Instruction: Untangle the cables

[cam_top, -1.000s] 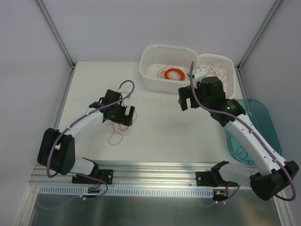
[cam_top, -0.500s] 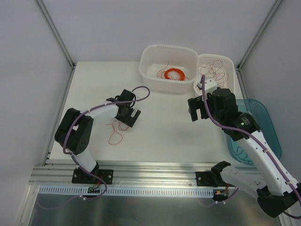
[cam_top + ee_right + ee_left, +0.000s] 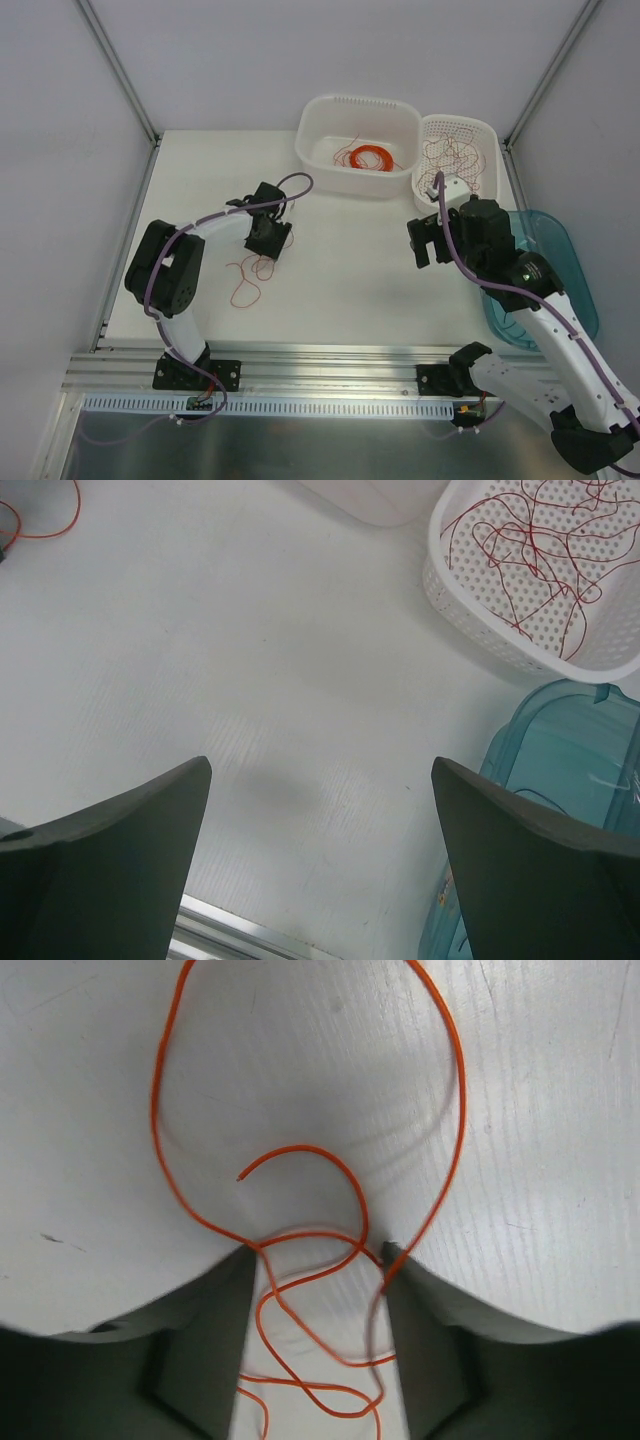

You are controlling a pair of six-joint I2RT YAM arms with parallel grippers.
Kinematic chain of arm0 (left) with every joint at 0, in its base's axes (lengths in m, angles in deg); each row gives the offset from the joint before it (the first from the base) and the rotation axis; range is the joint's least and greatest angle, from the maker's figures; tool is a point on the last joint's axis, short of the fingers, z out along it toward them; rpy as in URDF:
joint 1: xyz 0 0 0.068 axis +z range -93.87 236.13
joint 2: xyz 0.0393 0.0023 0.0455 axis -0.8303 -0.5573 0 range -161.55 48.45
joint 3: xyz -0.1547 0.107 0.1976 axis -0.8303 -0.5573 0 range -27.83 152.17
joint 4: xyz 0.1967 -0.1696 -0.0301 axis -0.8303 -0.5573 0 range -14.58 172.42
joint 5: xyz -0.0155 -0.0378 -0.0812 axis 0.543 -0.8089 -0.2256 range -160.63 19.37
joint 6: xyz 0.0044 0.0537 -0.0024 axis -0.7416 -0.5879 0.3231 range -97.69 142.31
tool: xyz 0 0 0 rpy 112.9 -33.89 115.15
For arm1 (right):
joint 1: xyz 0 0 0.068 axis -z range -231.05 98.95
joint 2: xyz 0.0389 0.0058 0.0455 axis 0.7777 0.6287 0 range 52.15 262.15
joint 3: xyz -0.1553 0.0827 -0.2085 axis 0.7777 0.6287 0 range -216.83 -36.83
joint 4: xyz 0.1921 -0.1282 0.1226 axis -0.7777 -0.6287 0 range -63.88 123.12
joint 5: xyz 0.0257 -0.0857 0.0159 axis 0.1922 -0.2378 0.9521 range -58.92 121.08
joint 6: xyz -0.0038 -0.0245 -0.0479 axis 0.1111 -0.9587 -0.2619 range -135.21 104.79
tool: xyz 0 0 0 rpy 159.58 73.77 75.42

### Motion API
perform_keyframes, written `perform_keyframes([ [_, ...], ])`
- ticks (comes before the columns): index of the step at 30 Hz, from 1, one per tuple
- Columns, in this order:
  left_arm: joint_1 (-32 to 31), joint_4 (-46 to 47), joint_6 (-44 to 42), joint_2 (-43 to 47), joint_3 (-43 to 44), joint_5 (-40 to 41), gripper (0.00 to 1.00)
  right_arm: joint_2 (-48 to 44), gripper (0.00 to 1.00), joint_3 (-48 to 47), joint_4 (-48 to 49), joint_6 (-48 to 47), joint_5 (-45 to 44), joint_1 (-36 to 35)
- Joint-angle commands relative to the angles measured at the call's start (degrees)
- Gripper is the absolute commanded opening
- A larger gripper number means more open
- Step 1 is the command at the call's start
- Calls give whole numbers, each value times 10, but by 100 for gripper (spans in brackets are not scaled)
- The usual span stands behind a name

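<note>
White tabletop holds hair-thin, floppy, light orange cables; left gripper half-spread straddles their crossing, likely best pinch spot; right gripper spread, empty.

Top camera sat high behind the arm bases, looked down and forward, and took in your whole table from far off. Left wrist camera pointed almost straight down, very close to the tabletop, its own fingers along the bottom edge. With the top view it shared only the orange wire loops. Right wrist camera hung higher and tilted forward over bare table. It caught the perforated basket and teal bin, which your top view also showed at right.
</note>
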Motion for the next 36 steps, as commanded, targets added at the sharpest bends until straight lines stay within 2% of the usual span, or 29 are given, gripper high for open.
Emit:
perform_keyframes([
  [1, 2, -39, 33, -29, -6, -53, 44, -3, 97, 1, -5, -9, -7, 2],
  [2, 1, -39, 36, -30, -9, -67, 37, -2, 97, 0, -5, -9, -5, 2],
  [4, 0, -45, 42, -31, -5, -79, 14, -1, 97, -1, -5, -10, -5, 2],
  [6, 0, -45, 48, -18, -4, -91, 0, -1, 97, -3, -6, -11, -8, 2],
  [13, -1, -52, 58, 74, 46, -107, 0, -10, 97, -14, -21, -17, -19, 2],
  [18, -1, -52, 60, 129, 159, -132, 0, -30, 97, -22, -38, -21, -34, 2],
  [22, 0, -52, 63, 133, 296, -154, 0, -46, 97, -30, -50, -24, -44, 2],
  [27, -1, -51, 80, 90, 467, -172, 0, -65, 97, -38, -64, -26, -58, 2],
  [34, -1, -30, 101, -50, 805, -190, 0, -89, 97, -38, -68, -27, -64, 2],
  [36, 0, -5, 118, -86, 841, -188, 0, -90, 97, -38, -71, -28, -64, 2],
])
